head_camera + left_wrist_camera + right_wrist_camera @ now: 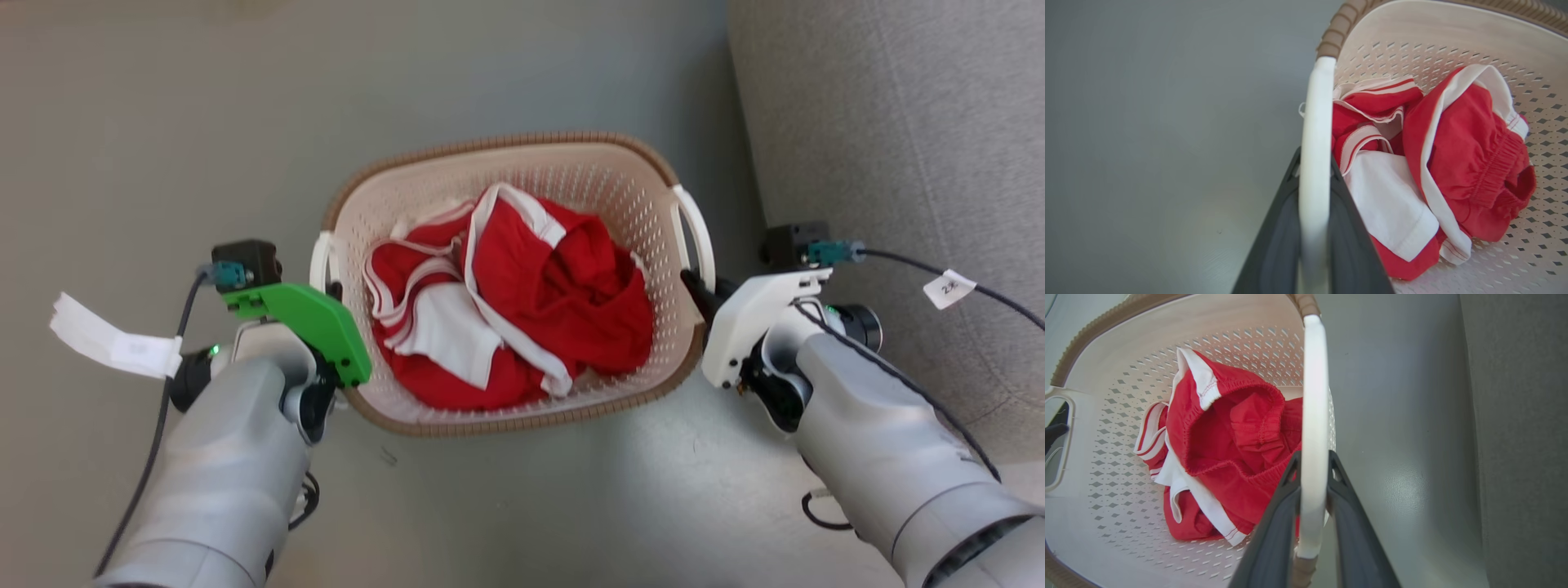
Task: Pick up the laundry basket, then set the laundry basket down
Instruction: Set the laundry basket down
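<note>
Floor [163,122]: grey, upholstery [898,122] along right edge.
Basket [506,159]: mid-floor, between both arms, red-white clothes [522,302] inside.
Left gripper [1314,160]: clamped on left handle [1316,102].
Right gripper [1313,457]: clamped on right handle [1314,375].

The laundry basket [588,184] is of cream plastic, smooth and a little glossy, with small holes all over its walls. Its rim [522,139] is brown plastic with a woven look. The handle [1314,134] is smooth white plastic. The clothes [563,302] inside are soft, matt cloth, red and white. The floor [147,122] is smooth and grey with a weak shine. The upholstery [898,122] is rough grey fabric.
</note>
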Controlling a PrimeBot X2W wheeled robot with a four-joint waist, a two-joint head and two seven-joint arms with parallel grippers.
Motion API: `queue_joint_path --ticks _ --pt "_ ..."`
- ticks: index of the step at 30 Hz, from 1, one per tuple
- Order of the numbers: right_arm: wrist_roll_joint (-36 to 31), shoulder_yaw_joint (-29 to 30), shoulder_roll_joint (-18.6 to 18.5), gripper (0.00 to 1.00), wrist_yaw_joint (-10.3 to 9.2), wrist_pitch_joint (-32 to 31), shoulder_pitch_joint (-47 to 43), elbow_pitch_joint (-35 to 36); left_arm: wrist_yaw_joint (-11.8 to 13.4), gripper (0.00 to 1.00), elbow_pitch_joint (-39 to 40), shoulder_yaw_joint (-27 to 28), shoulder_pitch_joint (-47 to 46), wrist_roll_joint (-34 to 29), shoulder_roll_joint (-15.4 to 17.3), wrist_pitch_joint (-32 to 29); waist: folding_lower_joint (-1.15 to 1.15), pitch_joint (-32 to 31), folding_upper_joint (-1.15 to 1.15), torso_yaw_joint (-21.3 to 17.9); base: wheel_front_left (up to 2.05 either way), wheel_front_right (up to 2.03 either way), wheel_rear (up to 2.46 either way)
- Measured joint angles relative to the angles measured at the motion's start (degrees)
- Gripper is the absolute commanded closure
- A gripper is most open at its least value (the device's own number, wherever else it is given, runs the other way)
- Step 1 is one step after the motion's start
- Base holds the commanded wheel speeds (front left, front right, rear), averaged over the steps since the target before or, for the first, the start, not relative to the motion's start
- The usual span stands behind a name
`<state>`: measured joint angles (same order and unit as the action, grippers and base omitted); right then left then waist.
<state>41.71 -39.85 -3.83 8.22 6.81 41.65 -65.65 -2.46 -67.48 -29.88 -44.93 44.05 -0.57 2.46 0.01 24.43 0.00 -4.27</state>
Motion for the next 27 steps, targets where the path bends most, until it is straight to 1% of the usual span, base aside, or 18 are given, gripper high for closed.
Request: queue_joint_path --ticks 10,19,27 --pt "-0.62 0.41 -0.82 1.0 -0.19 3.7 6.27 0.43 0.7 1.0 1.63 -0.05 -6.38 -1.88 0.49 4.35 0.0 8.25 0.0 0.63 0.0 0.0 0.0" --pt "-1.48 0.59 -1.55 1.0 -0.33 5.26 11.72 0.62 1.8 1.0 2.44 -0.43 -11.56 -3.52 0.83 7.97 0.0 15.68 0.0 1.12 0.0 0.0 0.0" --pt "-2.96 0.49 -1.56 1.0 -0.74 6.35 13.86 0.77 2.45 1.0 2.25 -0.76 -12.88 -4.09 1.29 9.56 0.0 21.21 0.0 1.44 0.0 0.0 0.0"
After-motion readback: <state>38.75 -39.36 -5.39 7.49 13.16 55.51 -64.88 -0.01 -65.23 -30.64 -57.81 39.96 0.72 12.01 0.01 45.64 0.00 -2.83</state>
